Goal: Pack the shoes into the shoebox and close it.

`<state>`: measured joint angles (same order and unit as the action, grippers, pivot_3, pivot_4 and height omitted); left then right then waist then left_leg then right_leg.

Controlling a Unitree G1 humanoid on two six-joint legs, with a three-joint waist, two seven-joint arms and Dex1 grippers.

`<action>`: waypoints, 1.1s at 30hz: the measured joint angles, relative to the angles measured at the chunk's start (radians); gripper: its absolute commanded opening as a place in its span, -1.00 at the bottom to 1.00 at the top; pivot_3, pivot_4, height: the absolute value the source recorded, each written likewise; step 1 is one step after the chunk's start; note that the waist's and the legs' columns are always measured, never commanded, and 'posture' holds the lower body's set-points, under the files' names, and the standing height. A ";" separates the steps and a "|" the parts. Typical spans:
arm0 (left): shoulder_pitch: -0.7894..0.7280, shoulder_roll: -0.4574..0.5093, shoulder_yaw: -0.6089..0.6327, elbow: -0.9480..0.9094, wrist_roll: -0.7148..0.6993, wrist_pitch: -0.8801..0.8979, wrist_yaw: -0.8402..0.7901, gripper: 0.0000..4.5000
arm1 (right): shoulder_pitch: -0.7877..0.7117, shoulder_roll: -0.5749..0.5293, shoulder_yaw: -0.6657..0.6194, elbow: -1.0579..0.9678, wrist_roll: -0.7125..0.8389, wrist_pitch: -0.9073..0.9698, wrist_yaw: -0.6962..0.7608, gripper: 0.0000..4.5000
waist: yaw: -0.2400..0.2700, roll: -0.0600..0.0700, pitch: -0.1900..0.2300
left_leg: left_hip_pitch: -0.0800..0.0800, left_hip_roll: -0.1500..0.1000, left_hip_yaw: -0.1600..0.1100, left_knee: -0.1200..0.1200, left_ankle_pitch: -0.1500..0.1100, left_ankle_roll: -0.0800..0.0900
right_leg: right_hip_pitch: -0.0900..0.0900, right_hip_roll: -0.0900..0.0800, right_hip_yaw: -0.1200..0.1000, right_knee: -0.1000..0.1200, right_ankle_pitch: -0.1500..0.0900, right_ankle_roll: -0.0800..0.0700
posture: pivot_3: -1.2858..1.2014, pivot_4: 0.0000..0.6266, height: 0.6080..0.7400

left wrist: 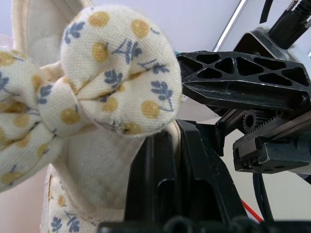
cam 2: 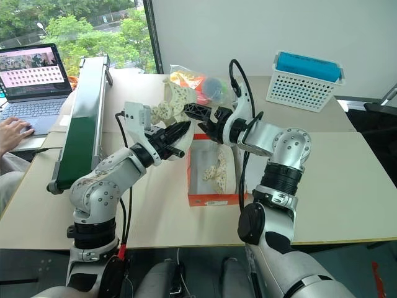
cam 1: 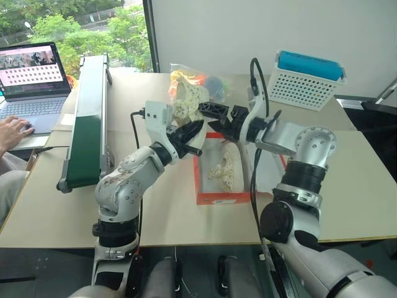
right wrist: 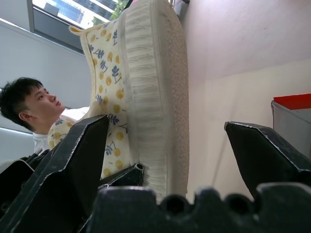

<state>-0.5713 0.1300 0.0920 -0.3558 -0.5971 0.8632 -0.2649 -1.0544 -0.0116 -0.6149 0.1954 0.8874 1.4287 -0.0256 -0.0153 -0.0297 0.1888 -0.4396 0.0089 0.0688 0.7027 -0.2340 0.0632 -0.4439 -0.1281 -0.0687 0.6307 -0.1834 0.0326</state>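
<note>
L gripper [cam 1: 191, 133]: fingers pressed together, pinching the edge of one shoe [cam 1: 189, 102] & holding it up in the air over the far end of the shoebox [cam 1: 223, 197]. In the left wrist view the black fingers [left wrist: 167, 179] clamp the cream fabric just below a floral bow [left wrist: 104, 73] on the shoe. That shoe is held roughly level, long axis pointing away from the robot, tilted a bit toward the robot's left; sole side faces down toward the table, as the right wrist view shows the ribbed off-white sole [right wrist: 153, 92] edge-on w/ the yellow-and-blue flower print beside it.

R gripper [cam 1: 218, 118]: fingers spread wide, one on each side of the raised shoe's lower part, pointing level toward the robot's left. They bracket it w/o closing; can't tell if either finger actually touches.

Second shoe [cam 1: 224, 166] lies inside the shoebox, long axis running along the box's length, away from the robot. Can't tell which end is the toe.

Shoebox sits open on the bench [cam 1: 353, 180], orange-red walls, white inside, just in front of the robot, long side pointing away.

Further out: clear bag of coloured items [cam 1: 208, 84] behind the raised shoe, white basket [cam 1: 304, 84] w/ blue top at far right, green conveyor [cam 1: 87, 118] at left, laptop [cam 1: 34, 84] w/ a person's hand [cam 1: 13, 131] on it.
</note>
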 measured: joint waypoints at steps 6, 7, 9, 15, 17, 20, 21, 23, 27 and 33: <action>0.001 0.000 -0.007 -0.003 -0.001 0.014 0.000 -1.00 | 0.000 0.005 0.001 -0.004 0.002 -0.002 -0.001 0.41 | 0.001 0.000 0.000 | 0.000 0.000 0.000 0.000 0.000 0.000 | 0.000 0.000 0.000 0.000 0.000 0.000 | 0.03 -1.00 0.51; 0.002 -0.001 -0.010 -0.003 -0.001 0.015 0.000 -1.00 | 0.000 0.005 0.001 -0.006 0.003 -0.002 -0.001 0.19 | 0.001 0.000 0.000 | 0.000 0.000 0.000 0.000 0.000 0.000 | 0.000 0.000 0.000 0.000 0.000 0.000 | 0.03 -1.00 0.51; 0.003 -0.001 -0.015 -0.003 -0.001 0.015 0.000 -1.00 | 0.000 0.006 0.001 -0.008 0.005 -0.002 -0.001 -0.09 | 0.001 0.000 0.000 | 0.000 0.000 0.000 0.000 0.000 0.000 | 0.000 0.000 0.000 0.000 0.000 0.000 | 0.03 -1.00 0.51; 0.003 -0.001 -0.018 -0.003 -0.004 0.015 -0.001 -1.00 | 0.000 0.006 0.004 -0.008 0.006 -0.002 -0.001 -0.66 | 0.001 0.000 0.000 | 0.000 0.000 0.000 0.000 0.000 0.000 | 0.000 0.000 0.000 0.000 0.000 0.000 | 0.03 -1.00 0.51; 0.003 -0.001 -0.018 -0.003 -0.007 0.015 -0.001 -0.85 | 0.000 0.006 0.004 -0.008 0.007 -0.002 -0.001 -0.66 | 0.001 0.000 0.000 | 0.000 0.000 0.000 0.000 0.000 0.000 | 0.000 0.000 0.000 0.000 0.000 0.000 | 0.03 -1.00 0.51; 0.003 -0.001 -0.019 -0.003 -0.014 0.015 -0.004 -0.39 | 0.000 0.006 0.003 -0.008 0.007 -0.003 -0.002 -0.66 | 0.001 0.000 0.000 | 0.000 0.000 0.000 0.000 0.000 0.000 | 0.000 0.000 0.000 0.000 0.000 0.000 | 0.03 -1.00 0.51; 0.003 -0.001 -0.020 -0.003 -0.015 0.015 -0.006 -0.28 | 0.000 0.006 0.003 -0.008 0.007 -0.003 -0.002 -0.66 | 0.001 0.000 0.000 | 0.000 0.000 0.000 0.000 0.000 0.000 | 0.000 0.000 0.000 0.000 0.000 0.000 | 0.03 -1.00 0.51; 0.003 -0.001 -0.021 -0.004 -0.020 0.015 -0.010 0.06 | 0.000 0.006 0.003 -0.008 0.007 -0.003 -0.004 -0.66 | 0.001 0.000 0.000 | 0.000 0.000 0.000 0.000 0.000 0.000 | 0.000 0.000 0.000 -0.001 0.000 0.000 | 0.03 -1.00 0.51; 0.003 -0.001 -0.025 -0.018 -0.022 0.015 -0.012 0.22 | 0.000 0.006 0.003 -0.008 0.007 -0.003 -0.005 -0.66 | 0.001 0.000 0.000 | 0.000 0.000 0.000 0.000 0.000 0.000 | 0.000 0.000 0.000 0.000 0.000 0.000 | 0.03 -1.00 0.51; 0.064 0.002 -0.031 0.006 0.012 -0.005 0.003 0.22 | 0.087 0.004 0.036 -0.004 -0.045 -0.056 -0.007 -0.66 | -0.005 -0.015 -0.076 | -0.006 -0.004 0.003 -0.004 0.007 -0.012 | -0.008 0.000 0.003 -0.002 -0.001 0.001 | 0.03 -1.00 0.51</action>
<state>-0.5078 0.1318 0.0611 -0.3500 -0.5855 0.8583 -0.2616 -0.9678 -0.0072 -0.5787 0.1918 0.8423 1.3723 -0.0324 -0.0207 -0.0450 0.1133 -0.4453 0.0046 0.0717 0.6988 -0.2270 0.0516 -0.4520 -0.1279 -0.0660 0.6288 -0.1842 0.0340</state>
